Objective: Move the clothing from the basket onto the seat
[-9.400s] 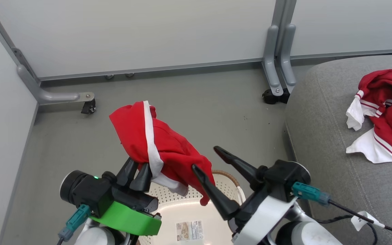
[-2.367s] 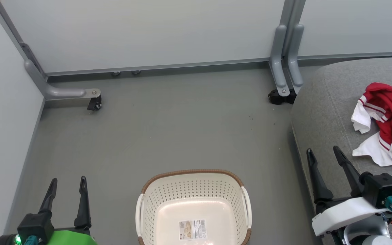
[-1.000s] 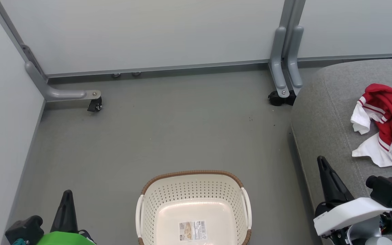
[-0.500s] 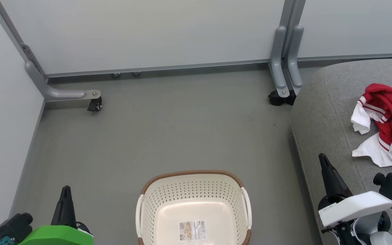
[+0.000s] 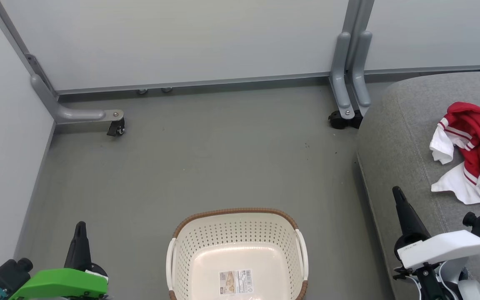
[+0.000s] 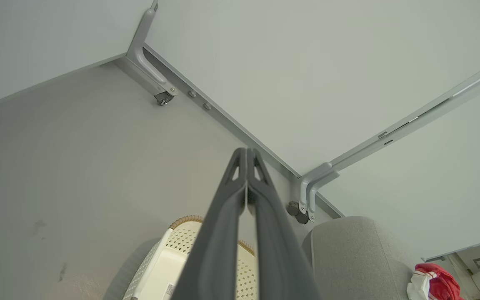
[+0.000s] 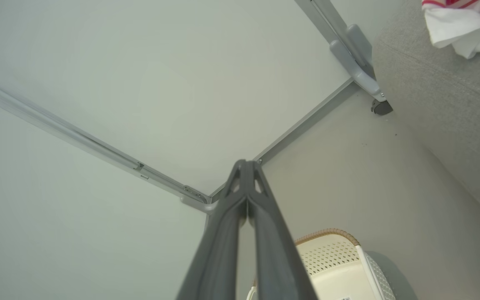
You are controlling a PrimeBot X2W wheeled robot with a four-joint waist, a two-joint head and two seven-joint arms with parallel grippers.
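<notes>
Clothing (image 5: 477, 150): red-and-white garments, judged light and limp, best pinched at a raised fold; heaped on the seat (image 5: 394, 158) well right of the basket (image 5: 236, 211); left gripper (image 5: 81, 233) and right gripper (image 5: 398, 196) flanking the basket, both pinched closed, empty.

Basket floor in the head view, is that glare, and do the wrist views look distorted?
Head view: yes, a soft bright sheen washes the basket floor above its label sticker. Left wrist view: wide-angle stretch, the shut left gripper looms large. Right wrist view: same stretch around the right gripper.
</notes>
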